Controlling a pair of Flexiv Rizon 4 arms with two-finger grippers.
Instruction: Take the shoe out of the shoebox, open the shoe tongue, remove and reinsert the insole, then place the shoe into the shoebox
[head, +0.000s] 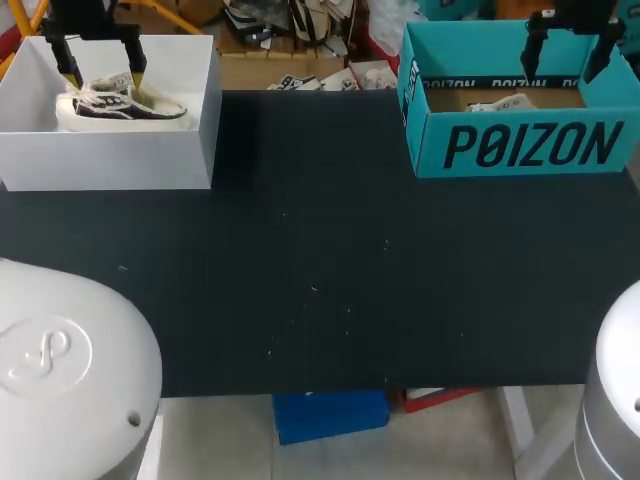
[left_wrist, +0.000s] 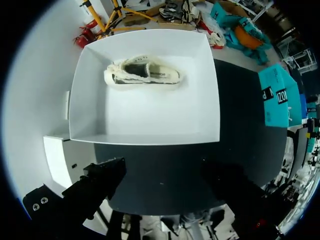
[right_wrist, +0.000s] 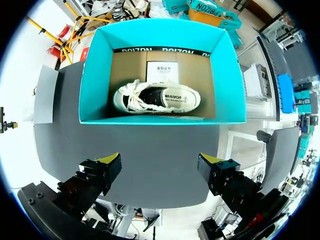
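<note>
Shoes lay in both boxes. From the head view we saw the first shoe (head: 120, 105) in the white box (head: 110, 160) at the far left of the table (head: 320, 250), and the second shoe (head: 500, 102), mostly hidden, in the teal shoebox (head: 530, 145) at the far right. Our left gripper (head: 102, 68) hung over the white box and our right gripper (head: 570, 45) over the teal shoebox, each with its fingers spread wide.

In the left wrist view the first shoe (left_wrist: 142, 75) sat sole-down against the far wall of the white box (left_wrist: 150, 125), its opening facing up. Our left gripper (left_wrist: 165, 175) was well above it, wide apart and holding nothing.

In the right wrist view the second shoe (right_wrist: 157, 97) rested sole-down across the brown floor of the teal shoebox (right_wrist: 95, 75), laces up, with a white card (right_wrist: 162, 70) just behind it. Our right gripper (right_wrist: 160, 162) hovered clear of the box, its fingers far apart and empty.
</note>
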